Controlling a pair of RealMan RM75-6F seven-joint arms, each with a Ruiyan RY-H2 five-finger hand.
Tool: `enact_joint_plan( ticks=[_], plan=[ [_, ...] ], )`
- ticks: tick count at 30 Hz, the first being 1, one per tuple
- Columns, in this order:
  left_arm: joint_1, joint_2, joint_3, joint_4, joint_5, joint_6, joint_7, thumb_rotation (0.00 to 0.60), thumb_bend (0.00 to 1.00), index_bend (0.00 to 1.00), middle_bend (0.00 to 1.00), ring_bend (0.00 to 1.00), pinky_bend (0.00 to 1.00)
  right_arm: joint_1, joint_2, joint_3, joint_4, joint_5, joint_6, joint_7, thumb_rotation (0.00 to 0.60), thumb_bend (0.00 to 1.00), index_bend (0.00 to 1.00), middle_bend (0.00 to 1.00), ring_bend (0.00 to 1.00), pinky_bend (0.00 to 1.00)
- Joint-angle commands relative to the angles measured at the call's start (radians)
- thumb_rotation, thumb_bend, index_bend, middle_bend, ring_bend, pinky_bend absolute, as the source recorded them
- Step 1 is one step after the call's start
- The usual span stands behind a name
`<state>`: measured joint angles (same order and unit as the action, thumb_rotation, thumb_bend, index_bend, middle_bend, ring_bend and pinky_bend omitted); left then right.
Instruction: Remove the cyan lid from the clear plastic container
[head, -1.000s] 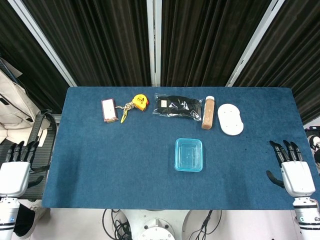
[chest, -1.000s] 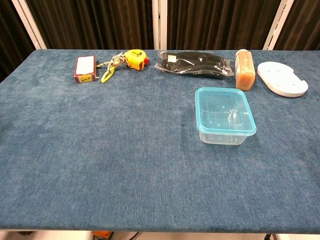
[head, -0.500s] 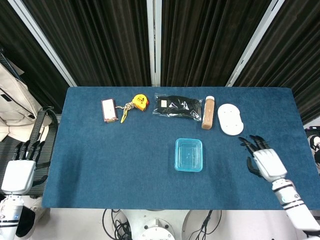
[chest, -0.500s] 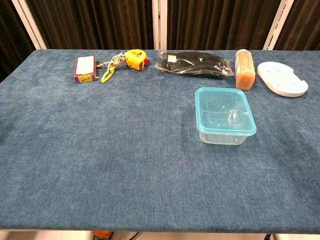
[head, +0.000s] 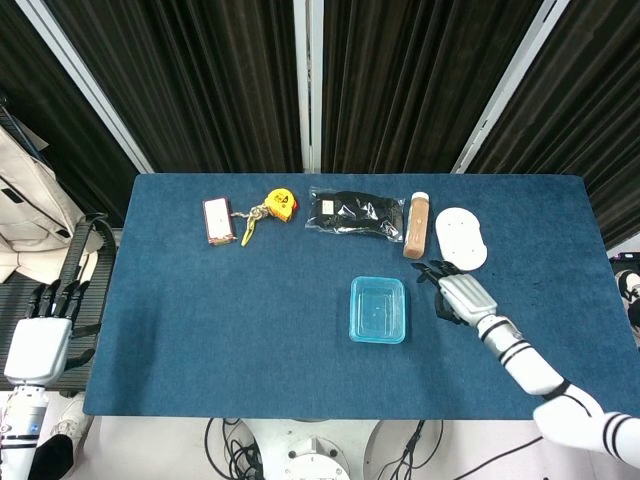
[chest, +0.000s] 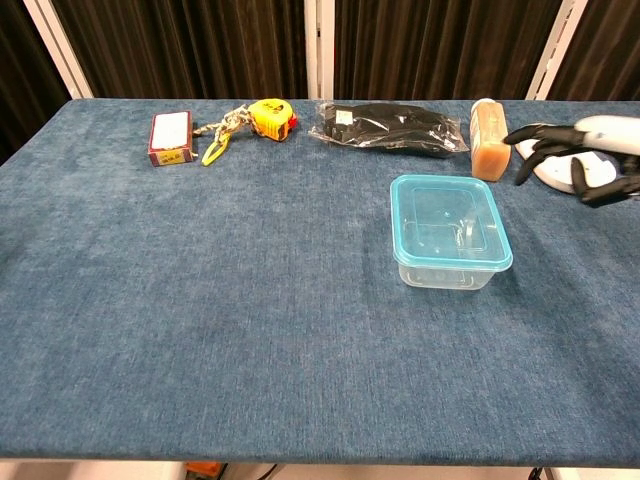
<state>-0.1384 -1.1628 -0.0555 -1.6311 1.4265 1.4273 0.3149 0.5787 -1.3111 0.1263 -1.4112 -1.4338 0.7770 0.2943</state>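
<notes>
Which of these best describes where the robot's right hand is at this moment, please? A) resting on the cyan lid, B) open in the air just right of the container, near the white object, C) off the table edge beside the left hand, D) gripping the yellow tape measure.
B: the right hand holds nothing, fingers spread, between the cyan lid and the white object, touching neither the lid nor the clear container.

You are at a lab test bench: blue felt-covered table (head: 250, 330), black pleated curtains (head: 220, 80) at 12 o'clock, loose cables (head: 230, 440) at 6.
</notes>
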Motion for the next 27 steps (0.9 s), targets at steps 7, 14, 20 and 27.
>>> enact_joint_plan(
  ticks=[7,14,20,27],
  plan=[
    [-0.008,-0.005,-0.003,0.012,-0.009,-0.011,-0.007,0.600,0.05,0.03,0.07,0.00,0.04,0.113,-0.087,0.010,0.034,-0.062,-0.053,0.113,0.600,0.95,0.00,0.25,0.00,0.00],
    [-0.011,-0.008,-0.002,0.023,-0.010,-0.015,-0.018,0.600,0.05,0.03,0.07,0.00,0.04,0.236,-0.147,0.020,0.053,-0.099,-0.133,0.148,0.600,0.94,0.00,0.25,0.00,0.00],
    [-0.013,-0.009,0.000,0.032,-0.015,-0.023,-0.027,0.600,0.05,0.03,0.07,0.00,0.04,0.321,-0.207,0.026,0.065,-0.109,-0.178,0.165,0.600,0.94,0.00,0.25,0.00,0.00],
    [-0.036,-0.002,-0.003,0.025,0.002,-0.043,-0.027,0.600,0.05,0.03,0.07,0.00,0.04,0.382,-0.240,0.010,0.050,-0.147,-0.173,0.191,0.600,0.93,0.00,0.25,0.00,0.00]
  ],
)
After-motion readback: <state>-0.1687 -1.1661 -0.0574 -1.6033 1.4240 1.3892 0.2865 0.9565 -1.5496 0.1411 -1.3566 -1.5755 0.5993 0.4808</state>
